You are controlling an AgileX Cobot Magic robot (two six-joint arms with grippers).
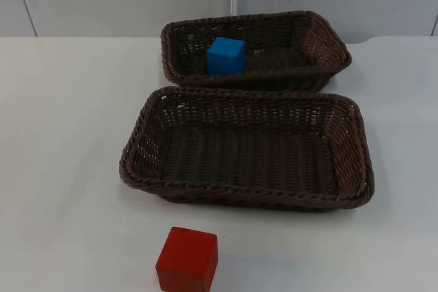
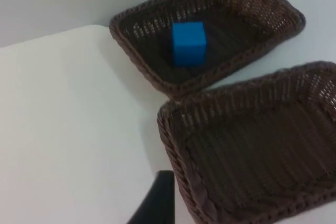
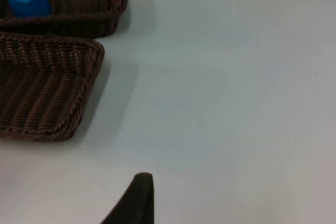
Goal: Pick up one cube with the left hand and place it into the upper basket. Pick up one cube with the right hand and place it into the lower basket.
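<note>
On the white worktop (image 1: 61,169) the lower basket (image 1: 246,200) sits at centre, upper basket (image 1: 321,39) touching at 12 o'clock (blue cube (image 1: 226,55) inside); red cube (image 1: 187,260) lies at 6 o'clock. How far either arm's fingers are open, I cannot tell.

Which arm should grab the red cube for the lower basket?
Probably the right: the blue cube already sits in the upper basket, so the red cube and empty lower basket are its job.
</note>
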